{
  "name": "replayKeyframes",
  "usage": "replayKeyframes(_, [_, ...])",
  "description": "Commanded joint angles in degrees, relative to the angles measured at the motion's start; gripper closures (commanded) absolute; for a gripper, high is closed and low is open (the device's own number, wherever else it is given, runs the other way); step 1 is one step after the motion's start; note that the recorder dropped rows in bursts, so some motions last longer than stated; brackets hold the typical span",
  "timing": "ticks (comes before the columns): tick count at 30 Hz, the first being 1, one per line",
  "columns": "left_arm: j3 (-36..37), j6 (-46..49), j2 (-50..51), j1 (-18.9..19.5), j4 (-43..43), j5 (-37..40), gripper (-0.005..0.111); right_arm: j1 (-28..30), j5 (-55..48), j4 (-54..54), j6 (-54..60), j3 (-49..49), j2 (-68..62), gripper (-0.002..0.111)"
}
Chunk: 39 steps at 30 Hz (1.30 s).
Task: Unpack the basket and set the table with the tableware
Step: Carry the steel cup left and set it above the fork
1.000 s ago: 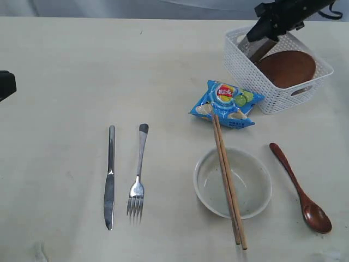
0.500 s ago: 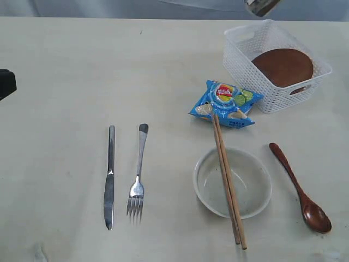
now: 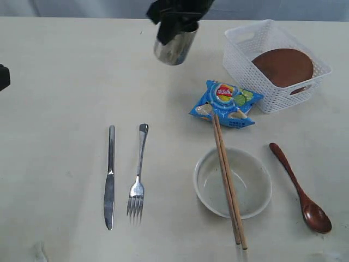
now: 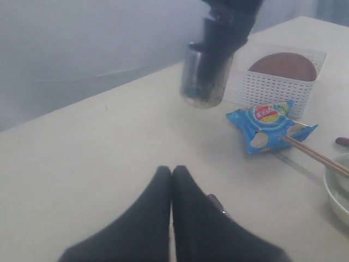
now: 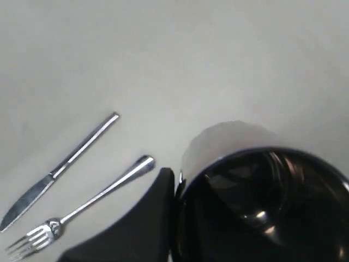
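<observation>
Exterior view takes in the table (image 3: 65, 76): the right gripper (image 3: 174, 28) pinches the rim of the steel cup (image 3: 175, 49), tilted in the air left of the basket (image 3: 245, 68), where the reddish-brown plate (image 3: 283, 66) lies. Only the right wrist view looks into the cup's dark, shiny inside, with knife (image 5: 60, 169) and fork (image 5: 87, 210) side by side on the table. Left wrist view shows the left gripper (image 4: 172, 180), jaws pressed together, empty.

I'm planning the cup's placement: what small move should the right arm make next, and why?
Probably lower the cup straight down onto the table. The right tool holds it by the rim, up in the air, apparently over bare tabletop beyond the knife and fork, so nothing seems to block a set-down there.
</observation>
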State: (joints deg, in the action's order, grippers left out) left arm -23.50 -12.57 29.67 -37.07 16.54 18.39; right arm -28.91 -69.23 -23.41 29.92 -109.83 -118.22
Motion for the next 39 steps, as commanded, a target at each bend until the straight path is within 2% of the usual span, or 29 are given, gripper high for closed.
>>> replayKeyframes(1, [-0.24,-6.43,-0.50,-0.21,6.50,-0.08,0.107,-6.18,4.58,3.05,-4.76,0.11,-2.00,0.109])
replayKeyframes(6, [-0.24,-8.61,-3.36,-0.21,9.35,0.46,0.107,-11.50,8.53,12.78,-12.05,0.11,-5.87,0.109])
replayKeyframes(9, [-0.24,-8.71,-4.78,-0.21,9.71,1.88,0.107,-13.27,10.34,14.74,-13.25,0.00,-8.11,0.109])
replayKeyframes(17, [0.12,-8.71,-5.03,-0.21,9.71,2.83,0.107,-12.04,13.26,16.02,-17.05,0.00,-12.44,0.109])
replayKeyframes(22, [1.65,-9.46,-5.03,-0.21,9.81,0.16,0.107,-12.04,15.46,15.61,-17.05,0.00,-13.60,0.109])
replayKeyframes(39, [1.65,-9.46,-5.03,-0.21,9.81,-0.15,0.107,-13.84,18.38,15.46,-15.10,-0.10,-15.19,0.109])
